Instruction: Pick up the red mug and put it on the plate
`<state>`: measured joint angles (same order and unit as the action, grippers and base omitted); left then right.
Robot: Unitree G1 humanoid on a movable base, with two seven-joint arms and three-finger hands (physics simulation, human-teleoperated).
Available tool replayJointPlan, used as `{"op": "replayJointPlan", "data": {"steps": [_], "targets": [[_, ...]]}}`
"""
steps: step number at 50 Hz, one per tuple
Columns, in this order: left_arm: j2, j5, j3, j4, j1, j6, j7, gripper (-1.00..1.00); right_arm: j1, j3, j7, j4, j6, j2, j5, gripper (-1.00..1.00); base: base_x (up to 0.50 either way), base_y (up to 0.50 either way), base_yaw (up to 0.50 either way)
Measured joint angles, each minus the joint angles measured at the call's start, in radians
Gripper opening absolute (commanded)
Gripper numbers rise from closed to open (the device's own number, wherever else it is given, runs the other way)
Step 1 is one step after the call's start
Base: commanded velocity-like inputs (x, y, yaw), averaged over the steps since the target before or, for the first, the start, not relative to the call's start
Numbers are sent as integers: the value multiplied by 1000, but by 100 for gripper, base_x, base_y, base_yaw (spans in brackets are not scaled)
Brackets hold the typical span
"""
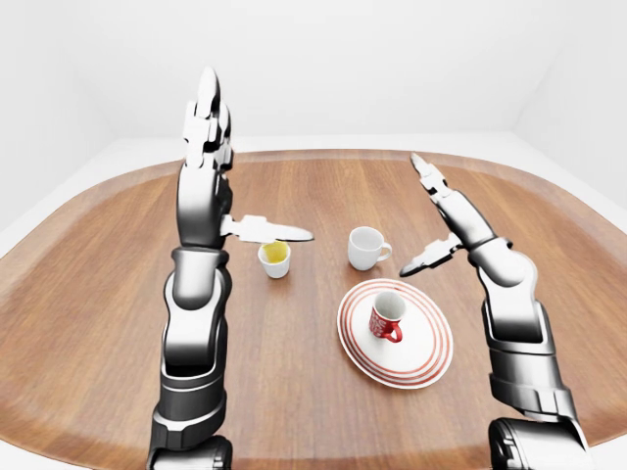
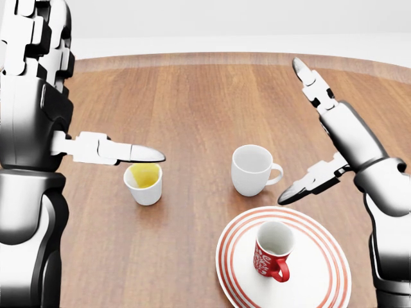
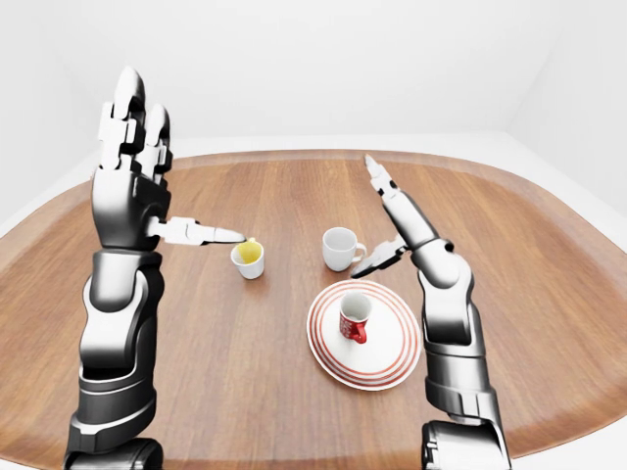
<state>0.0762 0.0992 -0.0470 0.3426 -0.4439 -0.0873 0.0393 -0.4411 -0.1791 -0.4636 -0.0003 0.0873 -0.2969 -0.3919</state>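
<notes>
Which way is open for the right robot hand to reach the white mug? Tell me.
Probably straight in: the right robot hand is open beside the white mug, on its handle side, with only bare table between.

- Left-eye view: set high at head height, facing down and outward over both raised arms, wide enough to take in nearly the whole wooden table [image 1: 294, 392] and the white walls past it.
- Right-eye view: nearly the same picture, shifted sideways, so the plate [image 3: 392, 367] sits nearer centre.
- Head view: much closer and steeper, cropped to the table's middle, cutting off the left hand [image 2: 38, 83] at the top edge.
- Shared by all three: plate, red mug [image 2: 273, 251], white mug [image 2: 252, 169], small yellow-filled cup [image 2: 144, 183], right hand [image 2: 334, 138].
</notes>
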Motion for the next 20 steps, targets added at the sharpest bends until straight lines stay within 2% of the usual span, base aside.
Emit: {"op": "replayJointPlan", "data": {"steps": [9, 20], "targets": [[35, -17, -25, 44, -75, 0, -1, 100, -83, -34, -7, -161, 0, -51, 69, 100, 0, 0, 0], [58, -31, -38, 81, -118, 0, -7, 100, -180, -66, 20, -265, 0, -110, 156, 100, 0, 0, 0]]}}
